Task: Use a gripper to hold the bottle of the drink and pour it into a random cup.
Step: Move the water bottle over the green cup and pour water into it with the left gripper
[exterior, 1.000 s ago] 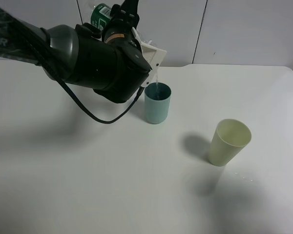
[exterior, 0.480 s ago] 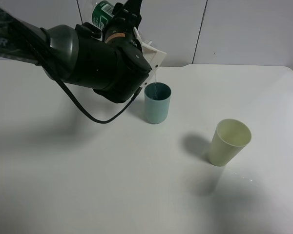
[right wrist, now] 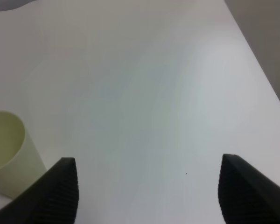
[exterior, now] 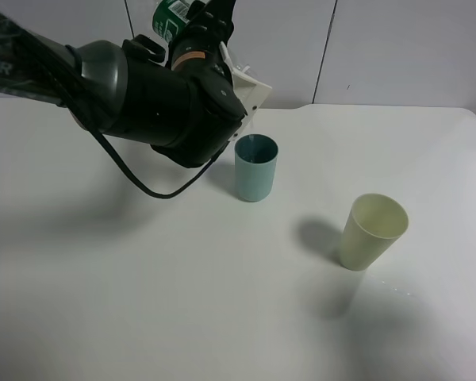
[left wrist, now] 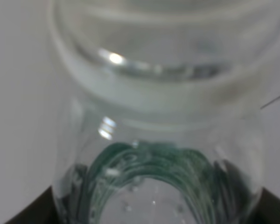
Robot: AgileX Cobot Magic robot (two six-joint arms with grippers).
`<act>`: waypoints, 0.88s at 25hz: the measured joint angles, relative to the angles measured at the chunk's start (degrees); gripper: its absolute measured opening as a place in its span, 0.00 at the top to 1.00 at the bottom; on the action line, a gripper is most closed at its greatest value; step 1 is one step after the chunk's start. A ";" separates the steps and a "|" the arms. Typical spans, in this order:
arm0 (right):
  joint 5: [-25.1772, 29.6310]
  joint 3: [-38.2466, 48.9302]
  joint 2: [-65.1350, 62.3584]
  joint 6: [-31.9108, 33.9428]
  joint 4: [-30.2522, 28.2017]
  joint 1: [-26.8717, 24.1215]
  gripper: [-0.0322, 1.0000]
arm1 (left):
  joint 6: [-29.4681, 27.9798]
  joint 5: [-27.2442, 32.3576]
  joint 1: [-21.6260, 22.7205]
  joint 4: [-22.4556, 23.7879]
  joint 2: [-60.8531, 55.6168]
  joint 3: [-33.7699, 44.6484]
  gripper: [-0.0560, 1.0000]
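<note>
My left gripper [exterior: 198,30] is shut on the bottle of the drink [exterior: 168,16], a clear bottle with a dark green label, held tilted high at the back left. The gripper's white mount [exterior: 244,89] hangs just above and left of the blue cup [exterior: 256,168]. No stream shows between bottle and cup. In the left wrist view the bottle [left wrist: 154,140] fills the frame, with liquid drops inside and dark fingers [left wrist: 39,211] at its sides. A pale yellow cup [exterior: 371,232] stands to the right. My right gripper [right wrist: 154,191] is open over bare table, the yellow cup [right wrist: 4,156] beside it.
The bulky black left arm [exterior: 135,91] and its looping cable [exterior: 155,190] hang over the table's back left. A white wall [exterior: 397,48] runs behind the white table [exterior: 182,302]. The table's right edge [right wrist: 261,70] shows in the right wrist view.
The thin stream falling from the bottle into the blue cup has stopped. The bottle has swung slightly up and to the right in the left gripper.
</note>
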 joint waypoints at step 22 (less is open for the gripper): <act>0.00 0.00 0.00 0.00 0.00 0.00 0.35 | 0.00 0.00 0.00 4.44 0.00 0.00 0.43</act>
